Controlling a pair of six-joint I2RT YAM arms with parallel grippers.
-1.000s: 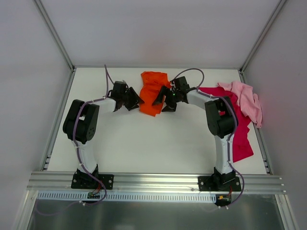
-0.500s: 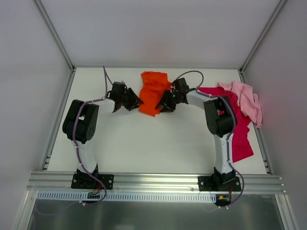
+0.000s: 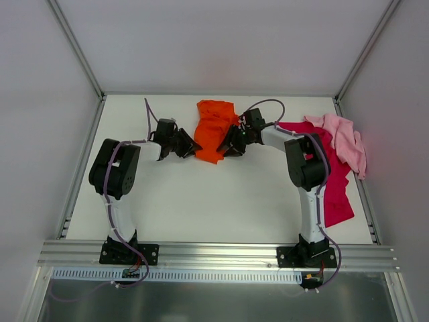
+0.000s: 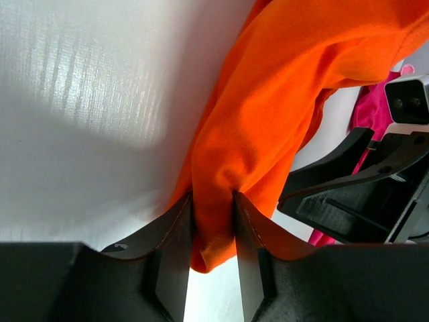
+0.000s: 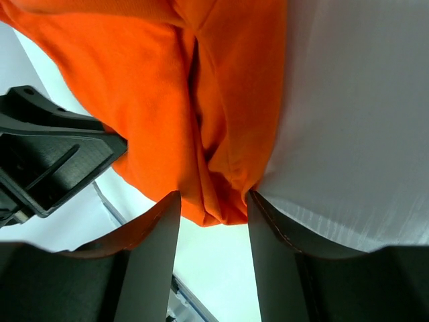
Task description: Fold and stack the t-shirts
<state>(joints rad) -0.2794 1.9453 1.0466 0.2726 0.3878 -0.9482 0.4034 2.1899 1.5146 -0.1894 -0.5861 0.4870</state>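
Orange t-shirt (image 3: 213,131) is lying bunched into a long strip at the far middle of the table (image 3: 201,201), its near end pointing toward the arms.

Left tool (image 3: 190,146) is pinching that near end from the left. Its jaws are standing narrow, with a fold of orange cloth squeezed between the fingers (image 4: 175,248).

Right tool (image 3: 231,144) is closing around the same end from the right. Its jaws are standing a little wider, because they are still closing, with the cloth loose between them.

The two tools are sitting close together, almost facing each other across the cloth. Each one is showing in the other's wrist view.

My reading: both are taking the hem end at two points so the shirt can be drawn apart and laid flat before any fold. One grip alone would only be dragging the lump.

Pink t-shirt (image 3: 345,141) is lying heaped at the far right edge, partly on top of the magenta-red t-shirt (image 3: 335,194). The magenta-red one is trailing down the right side beside the right arm. Both seem to be parked there, away from the middle of the table.

Nothing is looking folded yet, and no stack is started. Both tools are sitting near the cloth's edge, so a slip looks possible.
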